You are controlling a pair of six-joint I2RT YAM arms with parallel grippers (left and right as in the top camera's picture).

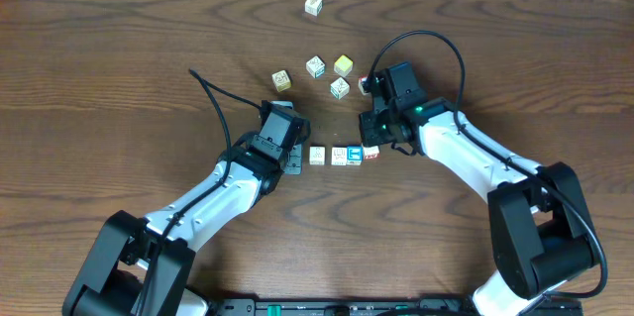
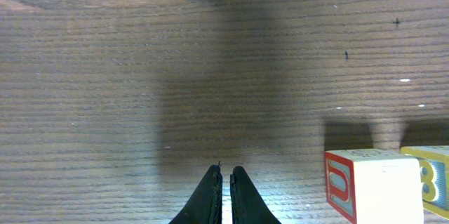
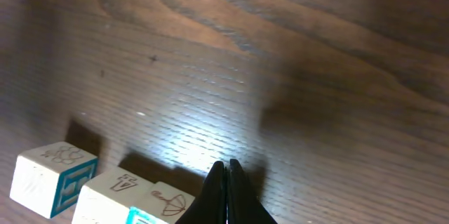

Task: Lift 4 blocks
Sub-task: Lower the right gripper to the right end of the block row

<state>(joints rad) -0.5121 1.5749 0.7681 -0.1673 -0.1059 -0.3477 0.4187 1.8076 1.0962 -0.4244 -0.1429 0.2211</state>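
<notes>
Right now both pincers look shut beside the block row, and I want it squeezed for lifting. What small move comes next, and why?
Probably slide the left pincer toward the row's end block: bare table shows between them, while the shut right pincer sits close at the other end.

Overhead: fixed, high, looking straight down on the counter (image 1: 119, 58). Left wrist: low, steep downward angle, close behind the left gripper (image 2: 224, 176). Right wrist: steeper tilt, close over the right gripper (image 3: 226, 169). All three views share the row of blocks (image 1: 342, 155).

Apparently yellow cube (image 1: 344, 63) on wooden table (image 1: 119, 68)
</notes>
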